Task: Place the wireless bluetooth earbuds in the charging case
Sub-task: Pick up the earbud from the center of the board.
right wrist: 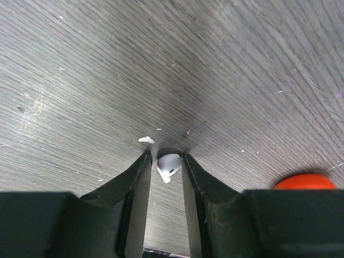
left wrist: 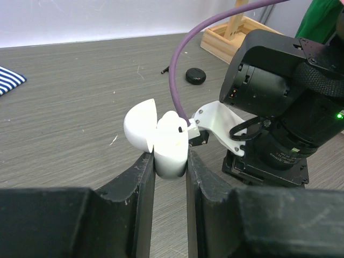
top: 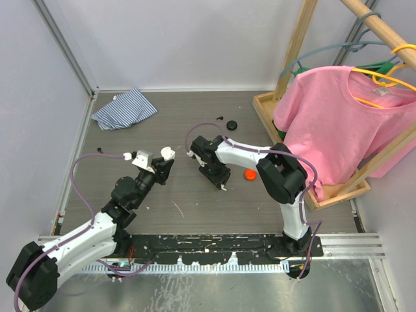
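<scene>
Earbud at the fingertips: a white earbud [right wrist: 169,165] lies on the grey wood-grain table [top: 195,214], just left of the red round case [top: 249,174] in the overhead view. The right gripper [right wrist: 165,157] points down at the tabletop, and its two black fingers [right wrist: 141,177] are drawn in on either side of the earbud, closing but not yet gripping it. In the right wrist view the red round case shows as an orange-red dome at the lower right edge, near the earbud but apart from it.

Farther left of the red round case, beyond the right gripper, the left gripper [left wrist: 171,161] holds up a white charging case [left wrist: 172,148]. Its jaws are pressed against both sides of the case's lower body. The hinged lid [left wrist: 141,126] stands flipped open to one side. The right arm's black wrist sits close beside the open case.

Behind the red round case, toward the back wall, rests a black round case [top: 231,124]. A small black piece [top: 221,117] lies just beside it, too small to identify. A blue-striped cloth [top: 123,108] is crumpled well to the left and rear of the red round case. To its right, a pink T-shirt [top: 338,117] hangs on a yellow hanger [top: 390,81] from a wooden rack [top: 294,45].
</scene>
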Robot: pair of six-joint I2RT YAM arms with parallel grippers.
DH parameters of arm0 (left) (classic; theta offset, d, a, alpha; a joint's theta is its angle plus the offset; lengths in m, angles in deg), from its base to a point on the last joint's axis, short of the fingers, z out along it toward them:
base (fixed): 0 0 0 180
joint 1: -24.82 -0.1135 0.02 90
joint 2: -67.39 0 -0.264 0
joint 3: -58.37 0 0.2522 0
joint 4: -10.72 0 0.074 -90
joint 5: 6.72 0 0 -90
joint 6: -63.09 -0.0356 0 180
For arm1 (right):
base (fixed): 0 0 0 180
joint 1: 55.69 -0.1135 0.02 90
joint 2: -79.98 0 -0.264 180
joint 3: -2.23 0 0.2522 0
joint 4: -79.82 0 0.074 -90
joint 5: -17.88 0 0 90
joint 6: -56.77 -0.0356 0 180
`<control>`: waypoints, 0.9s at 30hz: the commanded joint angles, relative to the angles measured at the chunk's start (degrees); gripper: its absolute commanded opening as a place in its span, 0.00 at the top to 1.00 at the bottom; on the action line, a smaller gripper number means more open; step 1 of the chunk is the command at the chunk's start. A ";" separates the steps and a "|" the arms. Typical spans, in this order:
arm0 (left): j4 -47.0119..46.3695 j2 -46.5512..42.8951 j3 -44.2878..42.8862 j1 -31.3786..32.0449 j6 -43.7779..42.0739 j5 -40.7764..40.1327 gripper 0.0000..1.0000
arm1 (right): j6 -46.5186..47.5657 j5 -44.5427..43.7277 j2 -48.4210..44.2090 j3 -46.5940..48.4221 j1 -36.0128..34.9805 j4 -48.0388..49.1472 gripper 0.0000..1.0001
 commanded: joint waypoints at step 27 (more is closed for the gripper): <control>-3.14 -1.95 0.07 0.07 -1.19 0.91 1.00 | -3.18 -1.03 -7.57 -1.82 -0.50 3.40 0.84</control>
